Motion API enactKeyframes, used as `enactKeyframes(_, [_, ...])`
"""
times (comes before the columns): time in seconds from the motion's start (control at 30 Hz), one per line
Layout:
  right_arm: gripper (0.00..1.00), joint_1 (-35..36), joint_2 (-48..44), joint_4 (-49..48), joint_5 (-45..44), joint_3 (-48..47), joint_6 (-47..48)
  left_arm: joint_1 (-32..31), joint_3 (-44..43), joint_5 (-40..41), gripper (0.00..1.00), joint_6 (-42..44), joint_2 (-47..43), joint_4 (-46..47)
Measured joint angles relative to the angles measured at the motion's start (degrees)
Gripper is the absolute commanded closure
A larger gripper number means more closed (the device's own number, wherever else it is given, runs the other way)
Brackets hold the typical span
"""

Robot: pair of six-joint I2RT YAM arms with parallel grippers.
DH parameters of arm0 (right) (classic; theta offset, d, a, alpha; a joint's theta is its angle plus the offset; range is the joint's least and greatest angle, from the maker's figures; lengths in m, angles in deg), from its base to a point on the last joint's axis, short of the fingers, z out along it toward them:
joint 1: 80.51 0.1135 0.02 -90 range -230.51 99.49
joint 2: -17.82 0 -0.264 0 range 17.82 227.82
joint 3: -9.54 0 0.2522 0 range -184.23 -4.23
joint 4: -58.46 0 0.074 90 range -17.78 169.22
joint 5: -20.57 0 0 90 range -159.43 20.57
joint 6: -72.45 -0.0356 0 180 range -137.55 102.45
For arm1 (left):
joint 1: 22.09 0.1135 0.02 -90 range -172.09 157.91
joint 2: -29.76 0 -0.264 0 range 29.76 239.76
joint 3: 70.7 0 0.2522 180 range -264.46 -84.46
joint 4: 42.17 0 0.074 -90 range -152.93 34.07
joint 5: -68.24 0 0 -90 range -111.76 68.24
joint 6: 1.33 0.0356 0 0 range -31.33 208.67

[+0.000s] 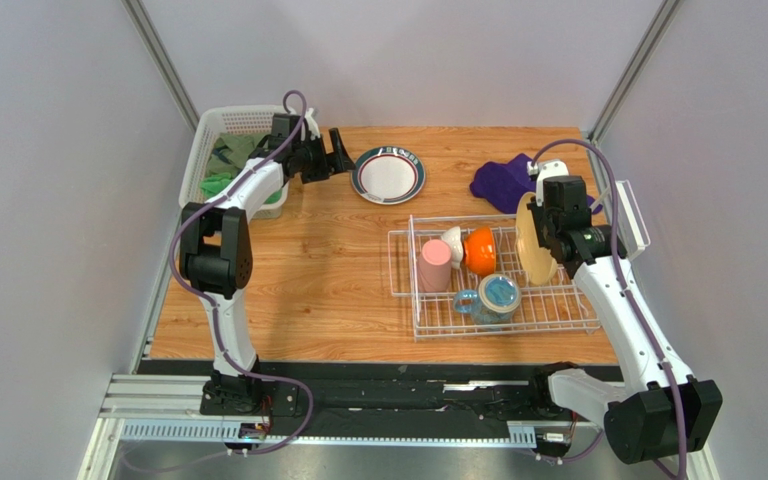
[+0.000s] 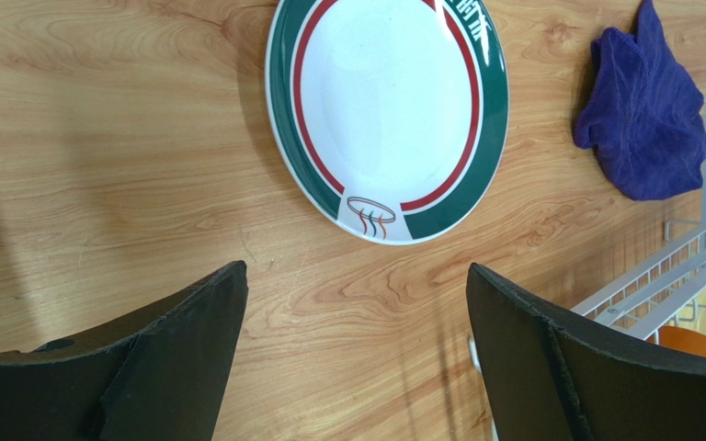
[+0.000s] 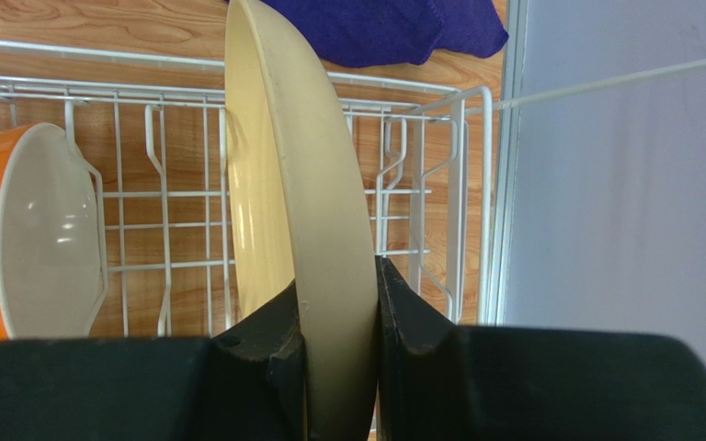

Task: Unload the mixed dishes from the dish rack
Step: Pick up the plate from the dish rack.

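1. Now the right arm reaches from the near right corner of the table [image 1: 308, 290] up over the right end of the dish rack [image 1: 558, 305], with its wrist bent down.
2. The right gripper [image 3: 338, 303] is clamped on the tan plate [image 3: 311, 184], one finger pressed to each face. The plate stands on edge among the tines at the rack's right end.
3. The left arm stretches to the far edge. The left gripper [image 2: 355, 276] hangs above bare wood with its fingers wide apart, holding nothing, just beside the green-rimmed plate [image 2: 387, 110].
4. In the rack: one tan plate, one pink cup [image 1: 434, 265], one orange bowl [image 1: 480, 250], one white bowl [image 1: 453, 240] and one mug [image 1: 498, 295].
5. On the table: one green-rimmed plate lying flat near the far edge, one purple cloth [image 1: 503, 185] toward the far right corner, and one white basket [image 1: 220, 125] at the far left corner.
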State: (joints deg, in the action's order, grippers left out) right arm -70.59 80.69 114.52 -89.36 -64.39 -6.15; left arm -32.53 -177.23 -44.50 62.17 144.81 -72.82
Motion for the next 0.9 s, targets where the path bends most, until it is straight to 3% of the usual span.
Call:
enactKeyframes(0.5, [1.0,0.0,1.8,5.6,-1.2,-13.4,3.0,-0.3,0.1,-0.3,0.04,4.3,-2.8,-0.5])
enactKeyframes(0.7, [1.0,0.0,2.0,7.7,1.9,-20.7,4.8,-0.3,-0.6,-11.0,0.05,9.7,-5.3,0.0])
enactKeyframes(0.9, [1.0,0.0,3.4,8.5,10.4,-27.2,6.3,-1.2,-1.6,-23.5,0.05,15.0,-6.5,0.8])
